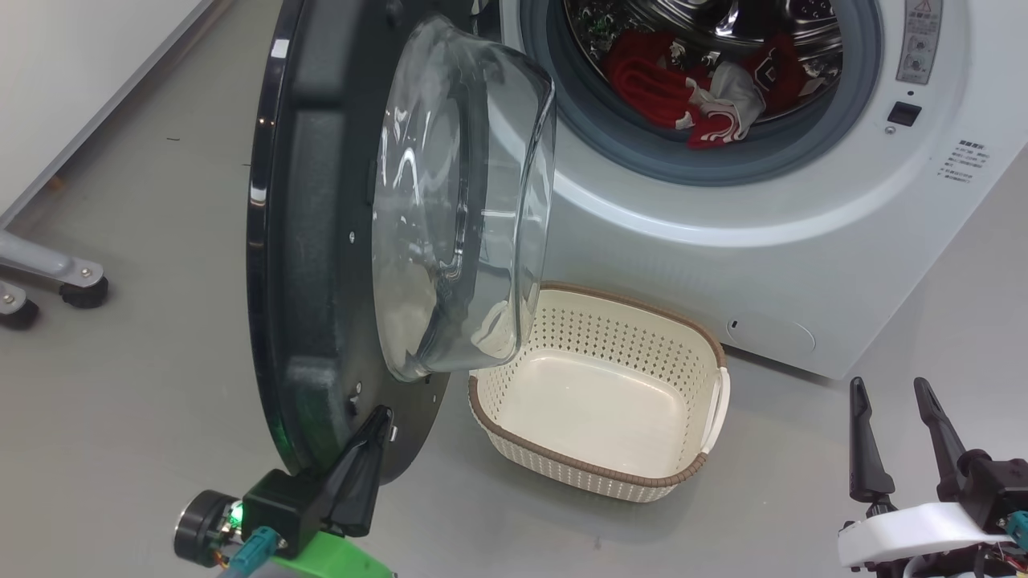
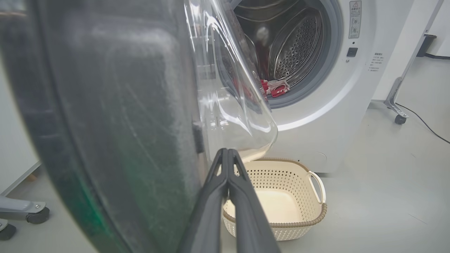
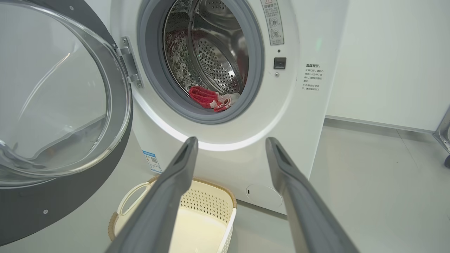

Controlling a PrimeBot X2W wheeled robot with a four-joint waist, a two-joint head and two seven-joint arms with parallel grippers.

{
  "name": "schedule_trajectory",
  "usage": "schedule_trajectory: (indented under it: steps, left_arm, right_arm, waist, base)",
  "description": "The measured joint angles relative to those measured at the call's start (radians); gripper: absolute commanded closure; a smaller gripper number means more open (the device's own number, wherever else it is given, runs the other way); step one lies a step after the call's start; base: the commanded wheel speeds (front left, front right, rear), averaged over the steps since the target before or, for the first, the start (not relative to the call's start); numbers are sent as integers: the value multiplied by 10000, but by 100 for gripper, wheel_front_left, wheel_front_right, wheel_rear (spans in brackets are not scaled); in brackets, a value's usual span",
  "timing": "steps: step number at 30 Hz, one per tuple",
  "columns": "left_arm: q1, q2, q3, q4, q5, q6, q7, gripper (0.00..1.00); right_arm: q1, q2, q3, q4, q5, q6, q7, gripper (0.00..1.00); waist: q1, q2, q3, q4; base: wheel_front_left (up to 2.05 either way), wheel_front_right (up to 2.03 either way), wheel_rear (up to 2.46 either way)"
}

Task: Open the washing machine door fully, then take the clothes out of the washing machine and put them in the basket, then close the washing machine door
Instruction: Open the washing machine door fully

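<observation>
Inside drum (image 3: 218, 59), red/white clothes (image 1: 707, 88) bunched; L hand (image 1: 380, 416) pinched together at door (image 1: 321, 241), R hand (image 1: 890, 387) apart.

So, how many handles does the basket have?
2. The right handle is on the basket's right end in the head view; the left handle is on the opposite end, next to the open door. None seems hidden.

left pincer (image 1: 384, 416) has a green mount (image 1: 341, 558) (teal plug (image 1: 255, 551) below), right pincer (image 1: 890, 387) a white one.
</observation>
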Motion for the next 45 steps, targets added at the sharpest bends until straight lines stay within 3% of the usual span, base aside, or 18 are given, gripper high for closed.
schedule_trajectory:
  steps: [14, 45]
  left_arm:
    - [39, 284, 1281, 280, 0, 261, -278, 100]
    - [-1135, 102, 3369, 3080, -447, 360, -911, 100]
  right_arm:
    - [-37, -2, -13, 12, 0, 63, 0, 0]
    - [-354, -4, -58, 56, -61, 61, 0, 0]
  waist:
    - [0, 0, 197, -276]
    - [0, 0, 635, -618]
  base:
    - [0, 0, 0]
    - [0, 0, 0]
